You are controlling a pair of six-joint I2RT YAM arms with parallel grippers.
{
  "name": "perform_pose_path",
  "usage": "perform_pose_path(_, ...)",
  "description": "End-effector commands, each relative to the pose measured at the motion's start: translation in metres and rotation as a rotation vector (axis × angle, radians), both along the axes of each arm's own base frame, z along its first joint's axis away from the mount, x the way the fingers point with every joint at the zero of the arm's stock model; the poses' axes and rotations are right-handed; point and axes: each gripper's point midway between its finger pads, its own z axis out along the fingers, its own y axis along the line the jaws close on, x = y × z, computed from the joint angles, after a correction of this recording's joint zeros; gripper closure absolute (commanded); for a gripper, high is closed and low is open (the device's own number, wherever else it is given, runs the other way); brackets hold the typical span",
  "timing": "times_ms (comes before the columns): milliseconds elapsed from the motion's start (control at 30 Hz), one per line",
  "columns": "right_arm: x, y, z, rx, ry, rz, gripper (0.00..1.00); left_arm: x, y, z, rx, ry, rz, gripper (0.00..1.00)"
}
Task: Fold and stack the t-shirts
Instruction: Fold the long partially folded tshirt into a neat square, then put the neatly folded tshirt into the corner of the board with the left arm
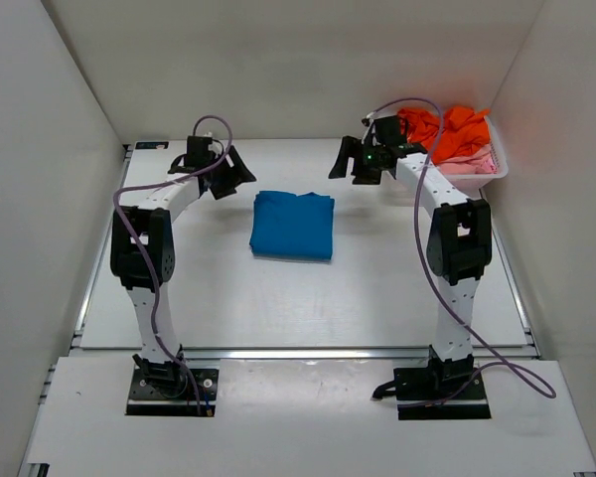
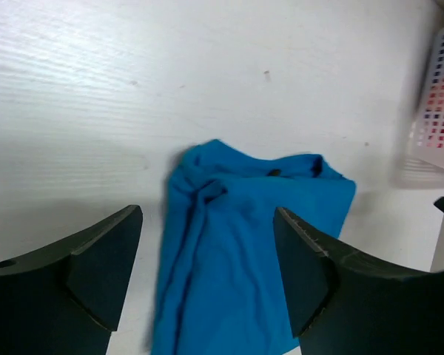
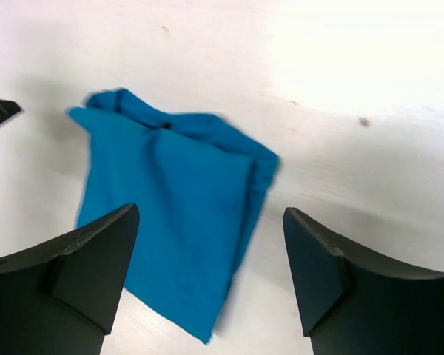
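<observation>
Gaping empty, left gripper (image 1: 232, 172) and right gripper (image 1: 345, 164) flank the blue t-shirt (image 1: 293, 226).

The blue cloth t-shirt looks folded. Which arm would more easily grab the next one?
The right, probably: the right gripper hangs open near the white plastic lattice basket holding the crumpled orange t-shirt, while the left gripper is beyond the folded blue t-shirt.
</observation>
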Motion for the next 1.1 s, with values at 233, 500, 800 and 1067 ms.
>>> perform_pose_path(233, -0.059, -0.01, 0.021, -0.075, -0.057, 0.002, 0.25, -0.053, -0.003, -0.036, 0.095, 0.009, -0.111, 0.02)
perform_pose_path(500, -0.114, -0.041, 0.029, -0.074, -0.061, -0.034, 0.3, -0.076, -0.024, -0.088, 0.391, 0.153, -0.18, 0.09)
perform_pose_path(800, -0.136, -0.056, 0.061, 0.014, -0.121, -0.051, 0.33, -0.086, -0.005, -0.114, 0.721, 0.351, -0.278, 1.0)
perform_pose_path(1067, -0.136, -0.054, 0.07, 0.029, -0.148, -0.015, 0.39, -0.022, 0.11, -0.076, 0.793, 0.366, -0.056, 1.0)
